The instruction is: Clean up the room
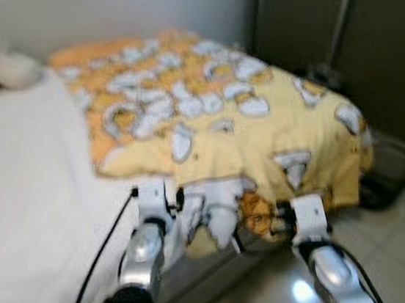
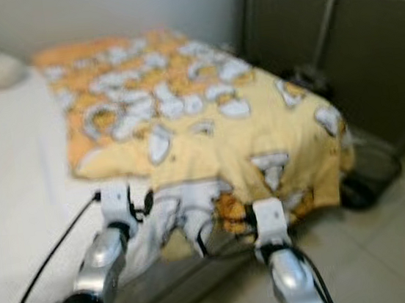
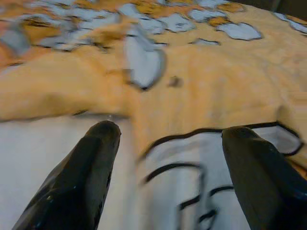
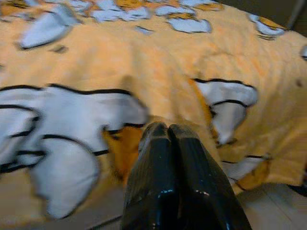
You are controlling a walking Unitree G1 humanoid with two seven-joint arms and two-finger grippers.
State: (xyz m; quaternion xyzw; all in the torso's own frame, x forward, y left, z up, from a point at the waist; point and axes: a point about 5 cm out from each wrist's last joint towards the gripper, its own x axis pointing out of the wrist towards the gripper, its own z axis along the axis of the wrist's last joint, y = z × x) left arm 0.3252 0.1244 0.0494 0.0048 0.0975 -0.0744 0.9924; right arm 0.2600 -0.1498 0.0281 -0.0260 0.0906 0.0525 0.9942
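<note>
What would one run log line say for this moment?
left gripper: open at blanket edge | right gripper: shut against blanket | bed: blanket half spread

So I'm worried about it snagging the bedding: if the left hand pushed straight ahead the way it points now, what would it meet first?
Most likely the yellow blanket. The left hand is open, its fingers pointing at the blanket's edge where it lies on the white sheet. Blur makes the depth uncertain.

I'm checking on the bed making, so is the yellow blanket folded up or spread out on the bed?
Spread out. The yellow blanket lies open across the bed, its near edge draped over the side by the left gripper and right gripper.
</note>
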